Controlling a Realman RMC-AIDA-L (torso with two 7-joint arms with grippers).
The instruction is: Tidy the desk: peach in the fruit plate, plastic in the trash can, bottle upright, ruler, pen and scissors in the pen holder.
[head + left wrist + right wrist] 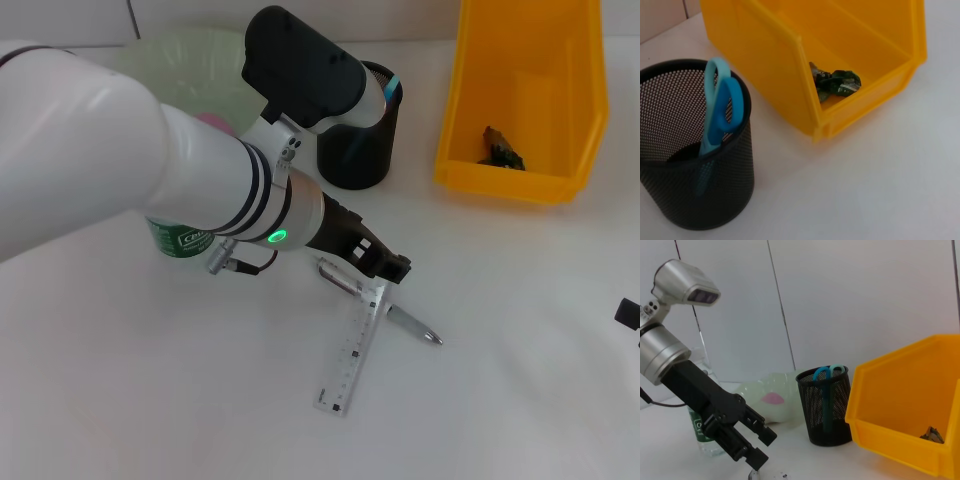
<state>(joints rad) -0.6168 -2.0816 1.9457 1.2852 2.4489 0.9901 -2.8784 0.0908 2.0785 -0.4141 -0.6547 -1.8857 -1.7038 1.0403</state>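
Ruler [352, 352]: clear, flat on the white desk [150, 400], nearest me.
Pen [380, 305]: silver, lying across the ruler's far end.
My left gripper [385, 268]: low over the crossing of pen and ruler; fingers [757, 447] apart, holding nothing.
My right gripper [628, 318]: parked at the desk's right edge; cannot tell its state.
Bottle [180, 240]: upright, behind my left arm.
Pen holder [695, 165]: black mesh, blue scissors [720, 112] standing inside.
Trash can [525, 95]: yellow bin right of holder, crumpled plastic [835, 82] inside.
Fruit plate [190, 70]: pale green, far left, pink peach [772, 398] in it.
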